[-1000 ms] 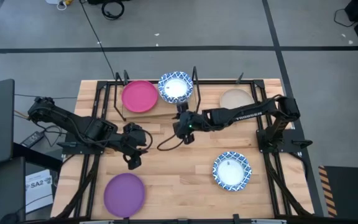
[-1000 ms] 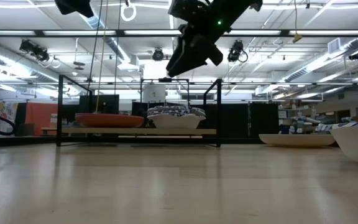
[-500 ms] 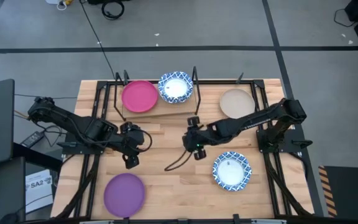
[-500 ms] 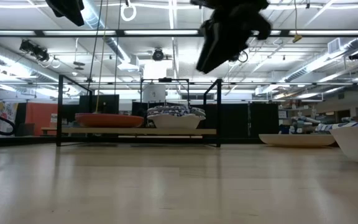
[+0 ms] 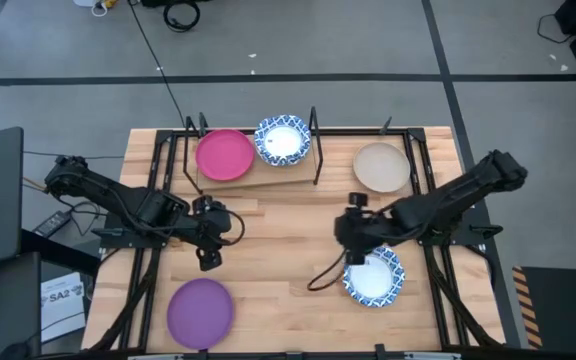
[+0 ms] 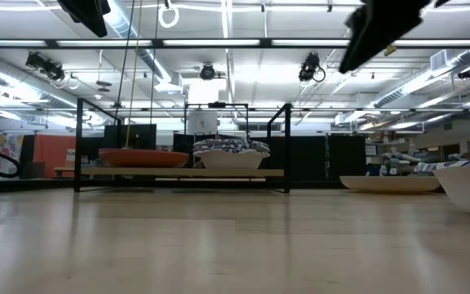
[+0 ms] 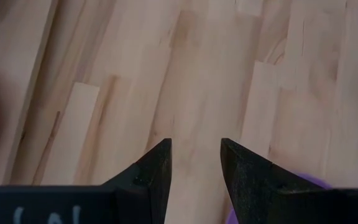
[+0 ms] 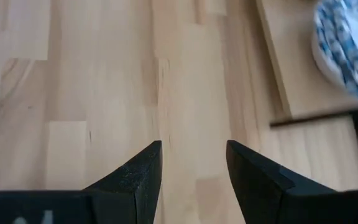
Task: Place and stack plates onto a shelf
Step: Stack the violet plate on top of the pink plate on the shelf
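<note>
- Overhead, the right gripper [image 5: 351, 226] hangs above bare tabletop [image 5: 288, 250], just beside the blue-and-white plate [image 5: 373, 276] lying on the table's right half; its fingers stand apart with nothing between them, as the right wrist view confirms over plain wood.
- Well apart from it, the left gripper [image 5: 208, 248] hovers over the table's left half, its two fingers [image 7: 151, 174] spread and empty, bare boards showing in the gap.
- Nearest the left gripper is the purple plate [image 5: 200, 311], flat on the table at the near left corner; a sliver of its rim [image 7: 303, 180] shows beside one finger in the left wrist view.
- At the table's far edge stands the shelf [image 5: 268, 178], a light board in a black frame with upright posts.
- On that shelf the pink plate [image 5: 224, 155] sits to the left and a second blue-and-white plate [image 5: 282, 141] to the right, side by side and close together; whether their rims touch cannot be told.
- Outside the frame, right of the shelf, the beige plate [image 5: 380, 165] rests on the tabletop, beyond the right gripper.
- From table height, both shelf plates show on the board [image 6: 182, 172] between the black posts, with both arms raised clear above.
</note>
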